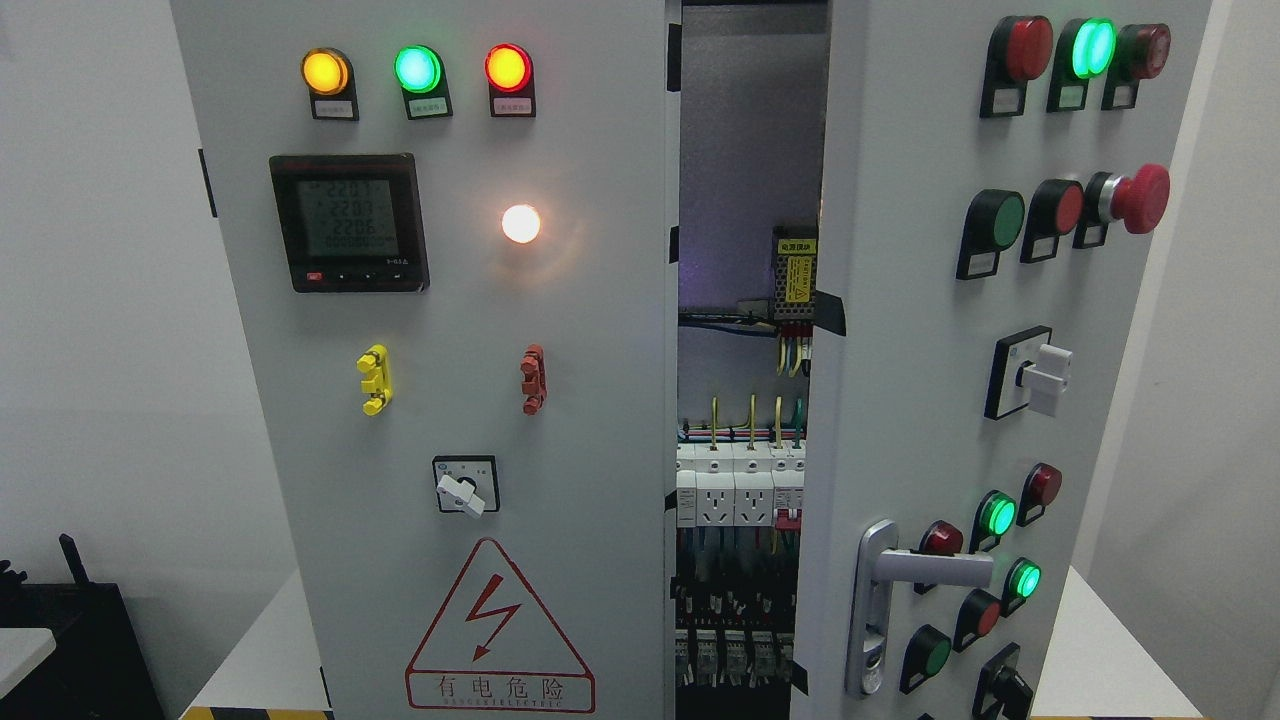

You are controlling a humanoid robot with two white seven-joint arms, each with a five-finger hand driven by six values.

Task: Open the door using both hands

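Fingers of either hand we cannot report on, neither showing from our head view, while the right door (pixel 930 400) stands ajar, its lever handle (pixel 925 570) free, apparently exposing breakers (pixel 738 485) beside the left door (pixel 440 400).

A white table (pixel 1100 640) is seen under the cabinet, and a white wall (pixel 90 300) stands behind it. At the lower left, a black object (pixel 70 620) is placed near the wall; what it is cannot be told.
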